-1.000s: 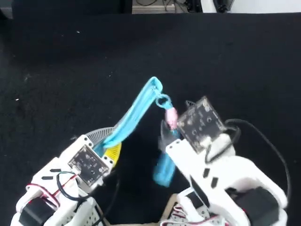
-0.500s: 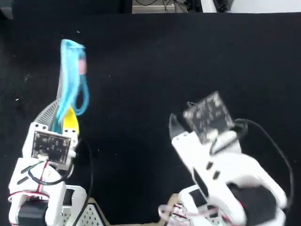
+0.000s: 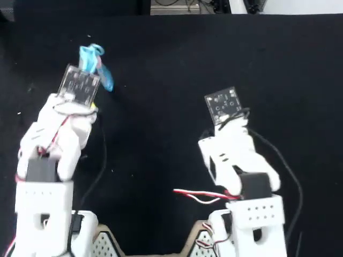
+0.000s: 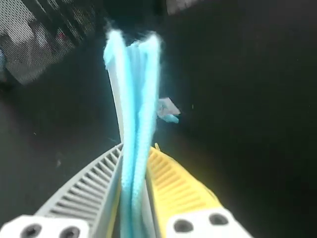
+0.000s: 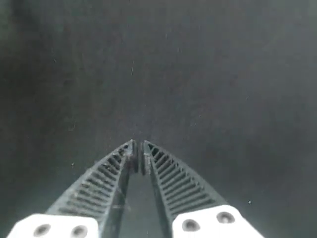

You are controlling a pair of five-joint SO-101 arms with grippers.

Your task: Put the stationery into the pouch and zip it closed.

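**Left gripper** (image 4: 136, 148): clamping the blue pouch (image 4: 133, 89) between its grey finger (image 4: 84, 186) and yellow finger (image 4: 173, 186), the fabric filling the narrow gap between them.
- Change: a second ago this arm was sitting low near the middle, with the pouch stretched across to the right gripper. Half a second ago it was swinging out to the left, carrying the pouch alone. It is now reaching farther up the left side of the worktop (image 3: 161, 53).

**Right gripper** (image 5: 137, 151): holding nothing, its two dark fingers drawn together until the tips are almost touching.
- Change: a second ago it was sitting at the pink tab on the pouch. It has since let go and is now drawn back at the middle right, well apart from the pouch.

**Hard to make out**
- In the high view each gripper is lying under its own wrist camera board, left (image 3: 80, 85) and right (image 3: 224, 104), so the fingers are hidden there.
- The pouch is showing edge-on in the left wrist view and blurring toward its far end. Its contents, and whether the zip is open or closed, cannot be told.
- A small pale tab (image 4: 167, 108) beside the pouch is too blurred to identify.

**Pouch position**
- In the high view the pouch (image 3: 91, 55) is sticking out just beyond the left camera board, toward the far left of the worktop.
- A pink spot (image 3: 98, 65) and a blue loop (image 3: 107, 81) are hanging at its side.
- From the wrist, the pouch is running straight out past the fingertips. Its near part is pinched in the gripper and its far end is free over the black surface.
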